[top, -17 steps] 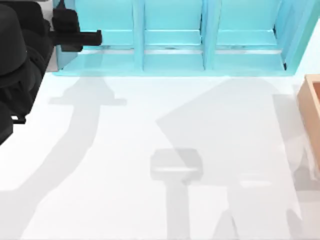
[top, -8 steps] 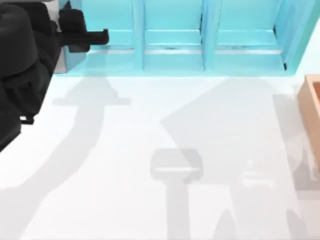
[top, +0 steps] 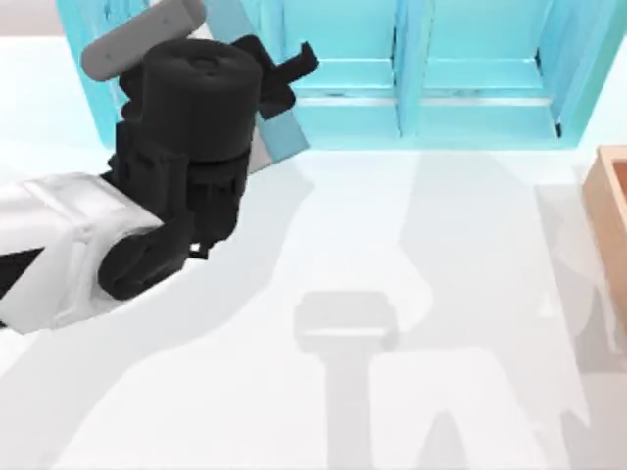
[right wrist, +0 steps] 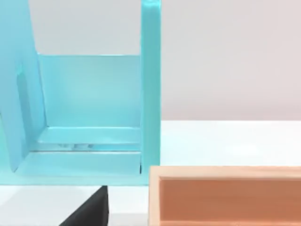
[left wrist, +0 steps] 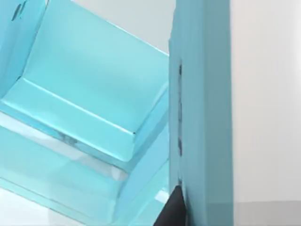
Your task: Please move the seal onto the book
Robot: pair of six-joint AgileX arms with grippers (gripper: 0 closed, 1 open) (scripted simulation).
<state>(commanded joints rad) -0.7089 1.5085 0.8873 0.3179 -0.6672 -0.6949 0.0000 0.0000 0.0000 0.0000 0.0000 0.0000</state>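
Top view: the left arm [top: 147, 225] reaches in from the left edge, white link low, black wrist raised toward the shelf [top: 470, 78] at the back. Its gripper [top: 294, 64] pokes out from the wrist at the shelf's left part, dark fingers against the blue; they are closed on the book. The blue book is held tilted beside the wrist, and a grey-white rounded bar [top: 142, 39] lies above it. The table [top: 441, 294] is white with soft grey shadows. At the right edge sits a slice of the orange-tan box [top: 612, 211].

Left wrist view: close on the shelf [left wrist: 94, 108], its compartments seen tilted, with the held book upright in front. A dark fingertip [left wrist: 171, 209] shows at the foot of the book; the other finger is out of frame.

Right wrist view: this one gives the box [right wrist: 225, 195] head-on, its open interior showing, standing nearer the camera and to the right of the shelf's end compartment [right wrist: 89, 117]. A dark fingertip [right wrist: 91, 209] sits low beside the box; the gripper's state cannot be told.

The seal cannot be located in these views.
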